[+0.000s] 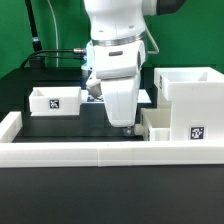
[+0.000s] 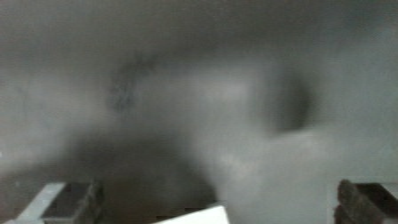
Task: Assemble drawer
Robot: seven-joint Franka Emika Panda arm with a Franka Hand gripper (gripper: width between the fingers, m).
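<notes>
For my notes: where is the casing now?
Exterior view, right side: the casing stands behind the rail, with a tray sticking out of its left side.

Items in view, by count: one robot arm [image 1: 118, 30] bearing one gripper [image 1: 128, 126] with two fingers [image 2: 64, 203]; on the one tabletop [image 1: 75, 125], one large casing [image 1: 190, 88] and two open-top trays, a first tray [image 1: 45, 103] and a second tray [image 1: 160, 131]; two square tags [image 1: 56, 102] legible in the exterior view.

White boxy casing [image 1: 190, 95] stands upright on the exterior view's right, tagged face toward us, a small open-top tray [image 1: 160, 124] sticks out of its left side, and a second tagged tray [image 1: 55, 100] rests well apart, far left.
</notes>
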